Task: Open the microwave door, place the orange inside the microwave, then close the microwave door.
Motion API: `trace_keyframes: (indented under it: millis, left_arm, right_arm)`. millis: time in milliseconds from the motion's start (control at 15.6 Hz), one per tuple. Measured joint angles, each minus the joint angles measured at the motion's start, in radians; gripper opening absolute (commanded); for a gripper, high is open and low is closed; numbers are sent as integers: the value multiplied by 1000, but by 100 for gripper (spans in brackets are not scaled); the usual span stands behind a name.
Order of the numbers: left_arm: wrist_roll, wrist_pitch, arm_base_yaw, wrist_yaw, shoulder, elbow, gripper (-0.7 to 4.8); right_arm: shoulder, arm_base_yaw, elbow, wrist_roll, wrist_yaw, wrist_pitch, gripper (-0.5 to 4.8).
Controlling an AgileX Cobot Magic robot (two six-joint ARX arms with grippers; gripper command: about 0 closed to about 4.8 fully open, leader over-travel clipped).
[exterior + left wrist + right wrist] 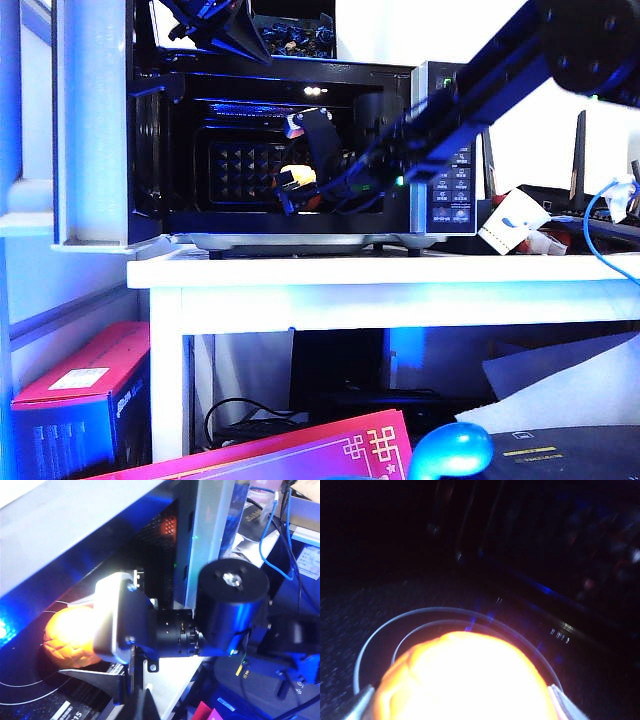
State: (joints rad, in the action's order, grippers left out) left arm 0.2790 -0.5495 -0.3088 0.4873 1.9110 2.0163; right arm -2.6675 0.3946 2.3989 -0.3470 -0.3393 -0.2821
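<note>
inside the microwave (300, 150), right tool (462, 702) spread open around the orange (462, 675); left tool's state unclear, up by the top of the open door

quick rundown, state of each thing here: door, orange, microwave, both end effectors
microwave door: swung open
orange: inside the cavity, between the right end effector's fingers
microwave: cavity open, panel lit
right end effector: inside microwave, fingers either side of orange
left end effector: up by the door's top; open or shut unclear

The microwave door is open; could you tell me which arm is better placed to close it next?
Left, probably: the left gripper hangs by the top of the open door, while the right gripper is inside the microwave, its fingers either side of the orange.
</note>
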Motion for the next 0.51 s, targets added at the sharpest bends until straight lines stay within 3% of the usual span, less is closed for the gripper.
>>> trace_keyframes:
  millis: [514]
  left_arm:
    - [0, 0, 0, 0, 0, 5, -5]
  right_arm:
    - [139, 4, 2, -31, 55, 360, 479]
